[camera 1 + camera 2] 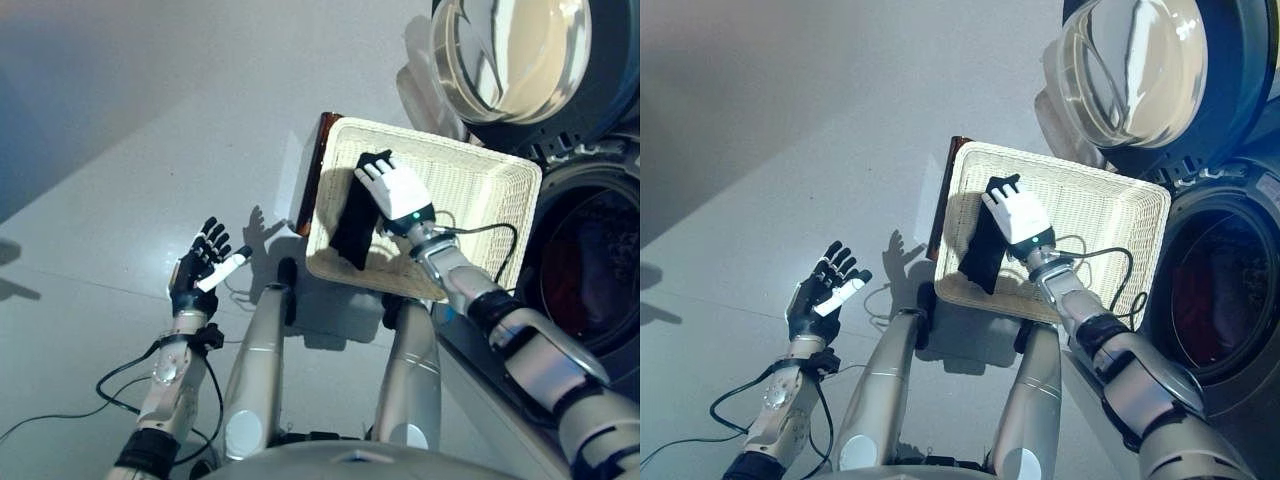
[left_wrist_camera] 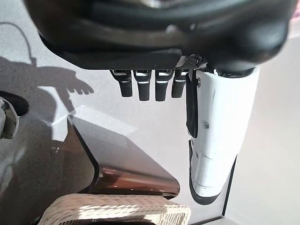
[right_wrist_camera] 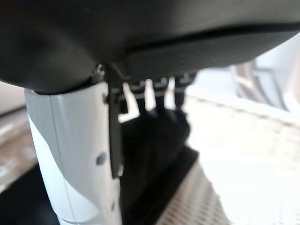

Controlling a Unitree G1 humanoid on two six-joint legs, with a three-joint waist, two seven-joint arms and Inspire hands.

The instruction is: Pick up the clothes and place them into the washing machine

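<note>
A black cloth (image 1: 354, 228) lies in the white wicker basket (image 1: 480, 175) at its left end, draped toward the near rim. My right hand (image 1: 398, 193) is over the cloth with its fingers fairly straight and their tips on the cloth's far end; the thumb stands apart. In the right wrist view the cloth (image 3: 154, 145) shows dark just past the fingers. My left hand (image 1: 200, 268) is open and empty over the floor to the left. The washing machine's drum opening (image 1: 590, 270) is at the right, with something dark red inside.
The machine's round door (image 1: 510, 55) stands open above the basket's far right corner. The basket rests on a low dark brown box (image 1: 318, 150), whose edge shows at the left. Grey floor (image 1: 120, 120) spreads to the left.
</note>
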